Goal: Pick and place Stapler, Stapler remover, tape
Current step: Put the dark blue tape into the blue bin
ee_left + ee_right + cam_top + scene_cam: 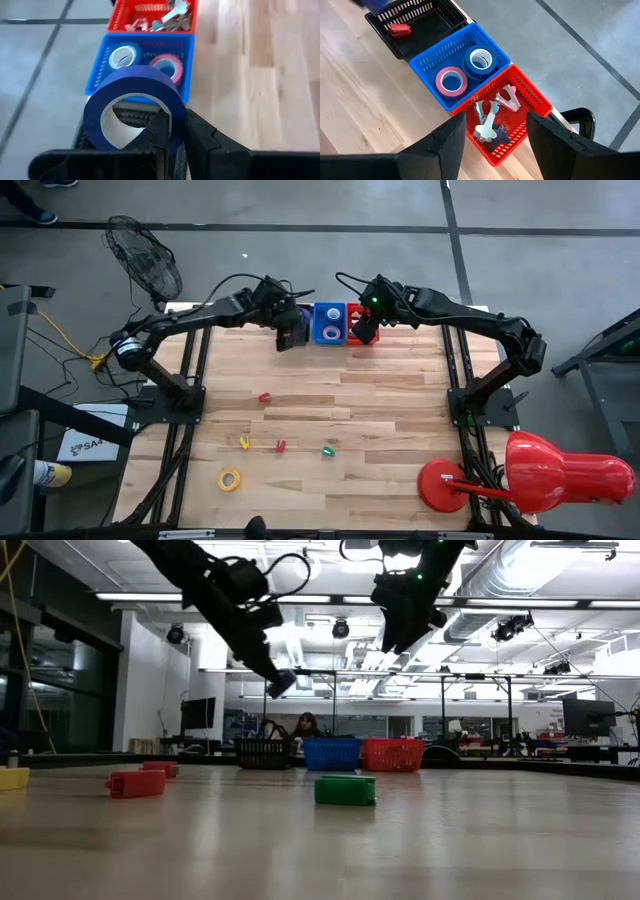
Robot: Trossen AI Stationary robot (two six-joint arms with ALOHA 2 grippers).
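Note:
My left gripper (176, 127) is shut on a blue tape roll (135, 85) and hangs above the black basket (291, 340) at the table's far edge, beside the blue basket (142, 57). That basket holds a blue roll (480, 61) and a pink roll (451, 81). My right gripper (495, 135) is open, empty, above the red basket (520, 92), where several staple removers (492, 117) lie. A red stapler (400, 30) lies in the black basket. My left gripper holds the blue tape roll by its wall (176, 107), on the side nearest the wrist. One finger (159, 131) is inside the roll's hole and the other (200, 134) outside. The roll is lifted clear, standing on edge, with its hole facing the wrist camera.
On the table's near half lie a red stapler (264, 396), a yellow piece (245, 443), a small red piece (281, 446), a green stapler (327, 450) and a yellow tape roll (230, 479). A red lamp-like object (540, 475) stands at the near right corner.

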